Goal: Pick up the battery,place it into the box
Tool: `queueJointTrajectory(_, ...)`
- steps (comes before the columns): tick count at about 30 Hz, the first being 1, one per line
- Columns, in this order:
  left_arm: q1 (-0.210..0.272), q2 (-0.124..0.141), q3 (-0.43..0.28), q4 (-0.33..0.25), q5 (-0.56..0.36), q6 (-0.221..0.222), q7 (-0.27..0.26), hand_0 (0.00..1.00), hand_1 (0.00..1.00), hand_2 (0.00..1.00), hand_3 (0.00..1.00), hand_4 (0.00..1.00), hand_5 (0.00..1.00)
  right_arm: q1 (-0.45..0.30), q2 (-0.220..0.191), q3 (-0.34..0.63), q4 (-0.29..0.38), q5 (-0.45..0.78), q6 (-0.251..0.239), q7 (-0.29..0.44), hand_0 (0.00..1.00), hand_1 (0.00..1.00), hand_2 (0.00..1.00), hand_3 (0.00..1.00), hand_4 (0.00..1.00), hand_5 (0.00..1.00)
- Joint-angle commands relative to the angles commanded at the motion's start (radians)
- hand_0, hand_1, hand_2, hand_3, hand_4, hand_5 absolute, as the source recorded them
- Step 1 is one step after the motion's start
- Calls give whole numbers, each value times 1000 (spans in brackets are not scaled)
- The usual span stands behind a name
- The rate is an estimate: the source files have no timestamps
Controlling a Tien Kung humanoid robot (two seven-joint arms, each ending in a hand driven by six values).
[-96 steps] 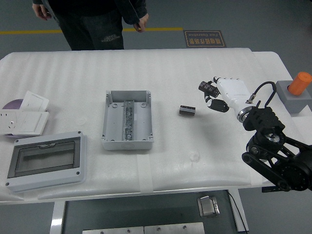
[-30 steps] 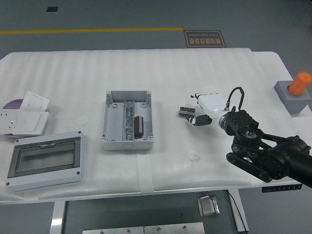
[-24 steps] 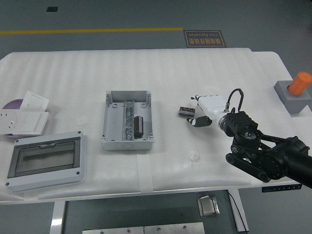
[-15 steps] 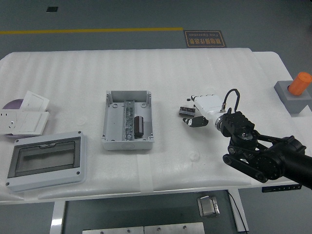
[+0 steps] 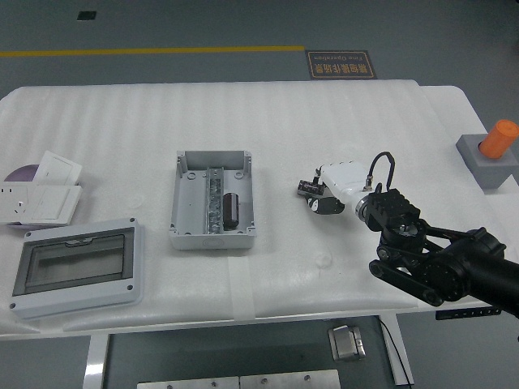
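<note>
The open grey box (image 5: 212,199) lies at the table's middle left. A dark cylindrical battery (image 5: 231,209) lies inside it, right of the metal rail. A small black block (image 5: 306,186) lies on the table right of the box. My right hand (image 5: 323,193), white-backed on a black arm, sits low right at the block and covers its right part. I cannot see whether it grips the block. My left arm is out of sight.
A grey enclosure with a clear lid (image 5: 75,267) lies at the front left. White switch plates (image 5: 40,194) and a purple disc lie at the left edge. A grey block with an orange cylinder (image 5: 491,154) stands at the far right.
My right hand has moved left and down onto the small black block. Since the oldest frame the person at the far side has gone and a battery lies in the box.
</note>
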State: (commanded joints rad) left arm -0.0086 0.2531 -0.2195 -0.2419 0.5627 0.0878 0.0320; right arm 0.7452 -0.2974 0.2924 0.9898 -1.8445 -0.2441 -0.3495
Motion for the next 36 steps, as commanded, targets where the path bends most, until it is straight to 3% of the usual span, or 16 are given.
queueJointTrajectory(12,-1,0,-10,-2,10,2,-2,621,645,508,593,484,365,-5,0,-5,-4,5,-9,5,648,596,465,583,516,508)
queueJointTrajectory(17,0,-1,-9,-1,8,3,-4,622,645,508,593,484,365,-5,-8,21,31,-18,-5,-1,648,594,457,579,526,517)
queueJointTrajectory(28,2,0,-1,2,-2,3,-4,621,646,508,594,480,366,-17,-32,134,252,-45,-6,-28,642,595,451,577,534,521)
queueJointTrajectory(36,8,-1,10,4,-10,3,-3,621,647,508,594,480,368,-58,26,154,419,-26,-11,-36,643,594,451,580,536,522)
